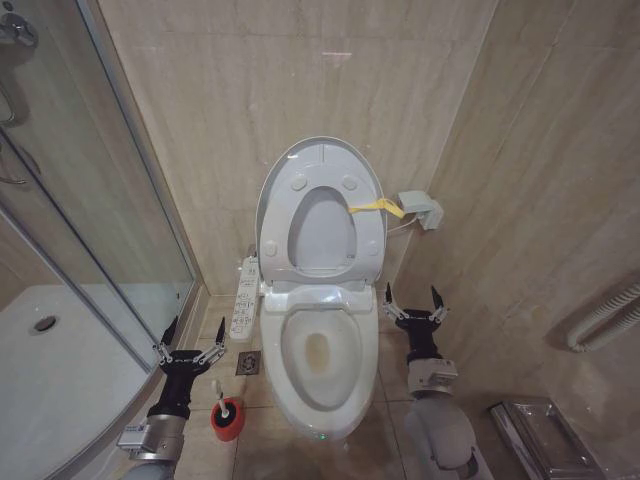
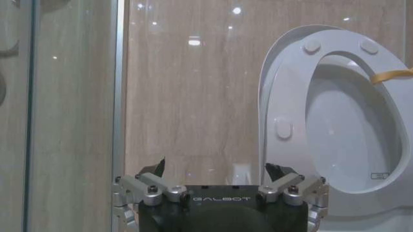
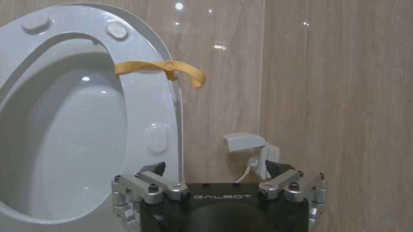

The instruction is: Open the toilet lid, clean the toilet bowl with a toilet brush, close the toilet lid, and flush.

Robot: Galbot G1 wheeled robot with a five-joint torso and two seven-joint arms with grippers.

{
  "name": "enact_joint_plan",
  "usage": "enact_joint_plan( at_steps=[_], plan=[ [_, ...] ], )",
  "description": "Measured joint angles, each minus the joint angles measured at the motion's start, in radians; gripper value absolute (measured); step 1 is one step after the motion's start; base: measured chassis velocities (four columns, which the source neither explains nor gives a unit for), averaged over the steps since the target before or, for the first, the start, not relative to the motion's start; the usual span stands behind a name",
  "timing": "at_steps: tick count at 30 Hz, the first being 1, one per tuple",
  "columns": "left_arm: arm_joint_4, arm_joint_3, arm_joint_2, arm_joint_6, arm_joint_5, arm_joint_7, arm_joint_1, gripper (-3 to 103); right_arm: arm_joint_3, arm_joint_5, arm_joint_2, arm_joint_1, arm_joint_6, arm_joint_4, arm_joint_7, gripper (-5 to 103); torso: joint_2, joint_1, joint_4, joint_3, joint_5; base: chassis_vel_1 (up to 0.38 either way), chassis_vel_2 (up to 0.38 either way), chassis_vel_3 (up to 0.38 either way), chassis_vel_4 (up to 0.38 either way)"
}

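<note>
The toilet lid (image 1: 322, 235) stands raised against the wall, and the seat ring (image 1: 372, 225) is up in front of it. A yellow strap (image 1: 378, 208) hangs at the ring's right edge. Below lies the open toilet bowl (image 1: 290, 385), its bottom stained yellowish. The toilet brush (image 1: 226, 418) stands in its red cup on the floor left of the bowl. My left gripper (image 1: 196, 328) hovers open just above and left of the brush. My right gripper (image 1: 412, 295) is open beside the bowl's right rear. The left wrist view has the left gripper (image 2: 216, 166) facing the wall left of the lid (image 2: 348, 135). The right wrist view has the right gripper (image 3: 216, 166) facing the wall and the wall box.
A glass shower enclosure (image 1: 100, 200) with a white tray (image 1: 60, 370) fills the left. A button panel (image 1: 245, 298) lies left of the bowl, with a floor drain (image 1: 248, 362) below it. A grey wall box (image 1: 422, 210) sits right of the lid. A metal holder (image 1: 545, 435) stands at the lower right.
</note>
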Motion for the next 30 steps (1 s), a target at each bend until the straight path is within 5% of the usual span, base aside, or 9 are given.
enact_joint_plan(
  at_steps=[16,17,18,30],
  plan=[
    [0.000,0.000,0.000,0.000,0.000,0.000,0.000,100,0.026,0.007,-0.001,-0.035,0.006,0.008,0.003,100,0.000,0.000,0.0005,0.000,0.0001,0.000,0.000,0.000,0.000],
    [0.000,0.000,0.000,0.000,0.000,0.000,0.000,100,0.033,0.008,-0.002,-0.050,0.007,0.008,0.005,100,0.000,0.000,-0.0009,0.000,-0.0003,0.000,0.000,0.000,0.000],
    [0.000,0.000,0.000,0.000,0.000,0.000,-0.001,100,0.044,0.012,-0.001,-0.066,0.016,0.012,0.004,100,0.000,0.000,0.0008,0.000,0.0003,0.000,0.000,0.000,0.000],
    [0.000,0.000,0.000,0.000,0.000,0.000,0.000,100,0.245,0.127,-0.014,-0.301,0.125,0.082,0.020,100,0.000,0.000,-0.0003,0.000,0.0001,0.000,0.000,0.000,0.000]
  ],
)
